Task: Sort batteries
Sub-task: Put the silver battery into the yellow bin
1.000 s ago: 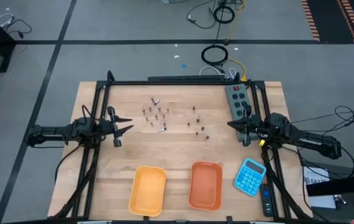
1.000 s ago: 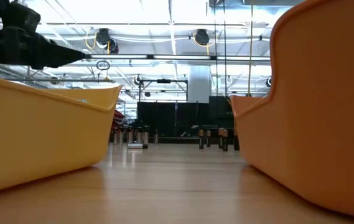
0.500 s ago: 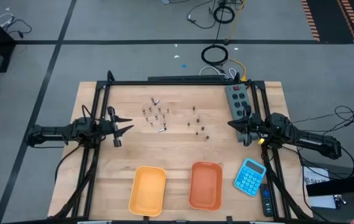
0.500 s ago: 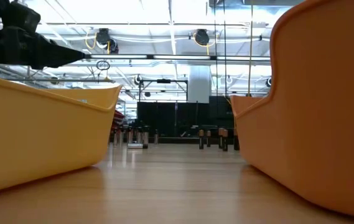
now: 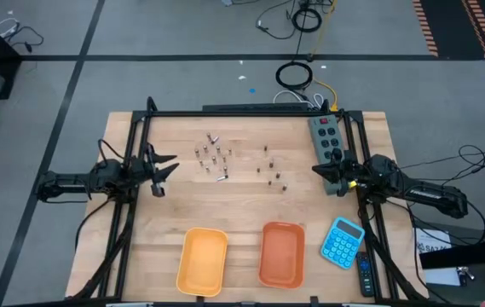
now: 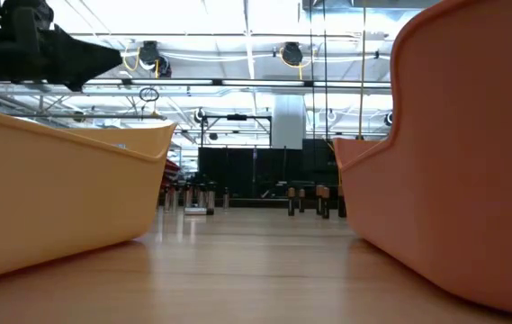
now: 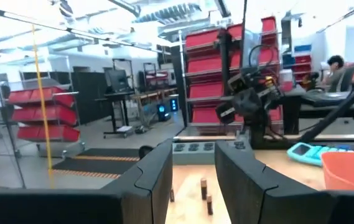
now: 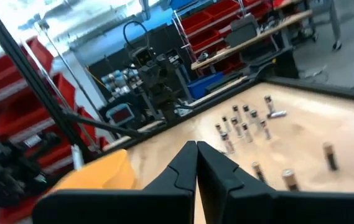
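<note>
Looking straight down, the high view shows the batteries (image 5: 217,157) as tiny specks scattered on the wooden table (image 5: 140,247), between the two grippers and ahead of both fingertips. A looser handful of smaller dark batteries (image 5: 272,175) lies nearer the right gripper (image 5: 316,170); the tighter silvery bunch sits nearer the left gripper (image 5: 172,165). Most appear end-on, as dots, so they seem to stand upright; two pale cells near the bunch lie flat. The left jaws stand partly spread with nothing between them; the right jaws are pressed together, empty. The yellow tray (image 5: 203,260), orange tray (image 5: 282,253) and blue calculator (image 5: 342,241) lie well apart from both jaws, and a grey power strip (image 5: 325,138) lies just beside the right gripper.

At table height, the low view shows the batteries (image 6: 200,196) as short upright posts far across the wood, framed between the yellow tray (image 6: 58,198) and the orange tray (image 6: 458,162). A dark gripper (image 6: 49,56) hangs above the yellow tray.

From the left wrist, two dark batteries (image 7: 205,194) stand upright just beyond the gap between the parted fingers (image 7: 155,177).

From the right wrist, the silvery-grey batteries (image 8: 242,124) stand on end beyond the closed fingertips, two lying on their sides; three darker cells (image 8: 288,177) rest closer, tilted.
</note>
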`<state>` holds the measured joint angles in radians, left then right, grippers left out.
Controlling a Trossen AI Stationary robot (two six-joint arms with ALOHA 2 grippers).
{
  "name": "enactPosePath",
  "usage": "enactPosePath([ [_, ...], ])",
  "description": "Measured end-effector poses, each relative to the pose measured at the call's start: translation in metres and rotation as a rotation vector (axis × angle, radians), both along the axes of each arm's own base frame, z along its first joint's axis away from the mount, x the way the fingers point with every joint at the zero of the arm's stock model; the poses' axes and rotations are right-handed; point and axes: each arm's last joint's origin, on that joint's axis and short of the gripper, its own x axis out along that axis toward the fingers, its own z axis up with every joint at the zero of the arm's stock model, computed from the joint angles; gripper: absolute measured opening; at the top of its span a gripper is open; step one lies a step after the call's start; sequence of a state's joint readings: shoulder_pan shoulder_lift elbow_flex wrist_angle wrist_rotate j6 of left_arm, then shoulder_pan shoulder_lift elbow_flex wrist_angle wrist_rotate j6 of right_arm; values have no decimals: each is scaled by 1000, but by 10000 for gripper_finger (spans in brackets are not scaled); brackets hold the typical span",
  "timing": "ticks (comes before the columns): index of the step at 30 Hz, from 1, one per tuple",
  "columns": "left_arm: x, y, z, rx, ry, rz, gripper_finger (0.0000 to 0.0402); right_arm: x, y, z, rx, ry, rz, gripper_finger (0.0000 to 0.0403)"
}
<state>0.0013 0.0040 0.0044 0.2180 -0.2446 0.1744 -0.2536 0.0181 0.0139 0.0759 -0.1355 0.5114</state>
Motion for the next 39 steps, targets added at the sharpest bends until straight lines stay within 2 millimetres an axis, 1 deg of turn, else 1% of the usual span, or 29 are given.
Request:
enactPosePath([
  [7,0,-4,4,-111,-73,-161,130,0,1,-3,56,22,26,4],
  [9,0,-4,4,-155,-79,-180,130,0,1,-3,46,28,21,4],
  [12,0,-4,4,-175,-83,-185,130,0,0,-3,35,30,17,4],
  [17,0,-3,3,-36,-43,-122,130,0,1,-2,73,19,26,4],
  [21,0,-2,3,-17,-38,-89,130,0,1,-2,75,13,28,4],
  [23,-1,-1,4,-52,-61,-65,130,0,1,0,63,-1,23,4],
  [26,-2,3,4,-192,-101,55,130,-1,-1,4,13,-41,-49,4],
  [28,-2,4,4,-208,-103,101,130,-1,-3,7,5,-67,-98,4],
  [30,-2,4,4,-209,-102,107,130,-1,-2,9,-5,-91,-91,4],
  [34,-2,4,5,-224,-72,104,130,0,2,10,-16,-94,8,4],
  [36,-3,4,9,-249,-83,91,130,3,3,7,-8,-61,-13,4],
  [39,-1,3,7,-255,-23,70,130,8,4,3,-20,-7,-83,4],
])
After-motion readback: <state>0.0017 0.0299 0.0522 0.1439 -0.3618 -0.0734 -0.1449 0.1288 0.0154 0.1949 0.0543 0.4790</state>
